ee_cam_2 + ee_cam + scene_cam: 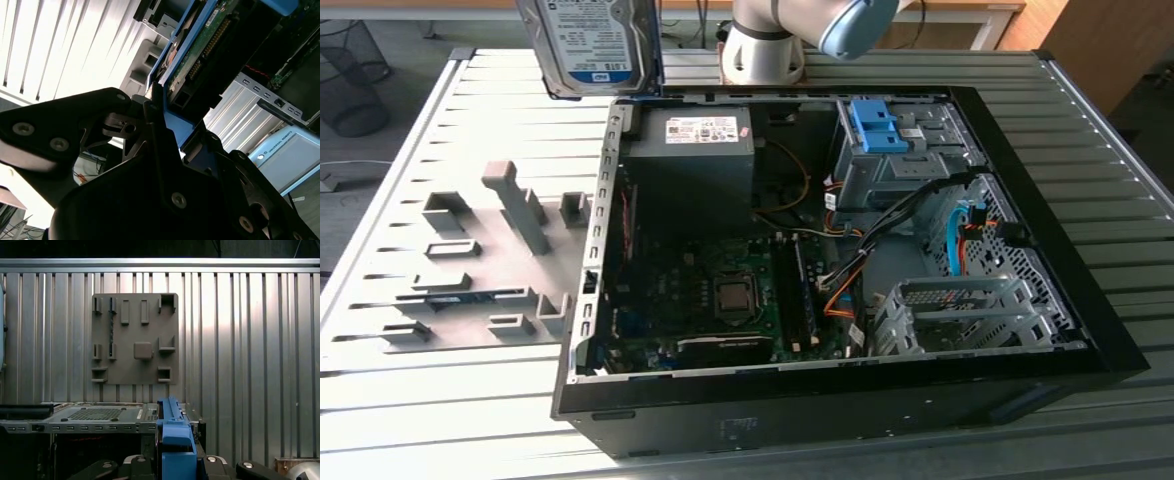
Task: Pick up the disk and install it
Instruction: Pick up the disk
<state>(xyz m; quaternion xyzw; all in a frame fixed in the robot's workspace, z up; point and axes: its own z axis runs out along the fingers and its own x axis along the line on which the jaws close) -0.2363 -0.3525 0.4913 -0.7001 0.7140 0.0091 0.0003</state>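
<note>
The disk (pixel 587 40), a silver drive with a white-and-blue label in a blue carrier, hangs upright in the air above the case's far corner at the exterior view's left. In the second wrist view my gripper (pixel 176 134) is shut on the disk (pixel 200 55), its black fingers (pixel 150 117) pressing the blue carrier's edges. The first wrist view looks down along the carrier's blue edge (pixel 175 440) between the fingers (pixel 216 461). The open computer case (pixel 1067 300) lies on its side below, with a metal drive bay and fixed blue bracket (pixel 878 125) at its far end.
A grey fixture plate (pixel 467 260) with raised blocks lies on the slatted metal table (pixel 454 400), at the exterior view's left of the case; it also shows in the first wrist view (pixel 135 337). The arm's base (pixel 761 50) stands behind the case. Cables and an empty cage (pixel 961 310) are inside.
</note>
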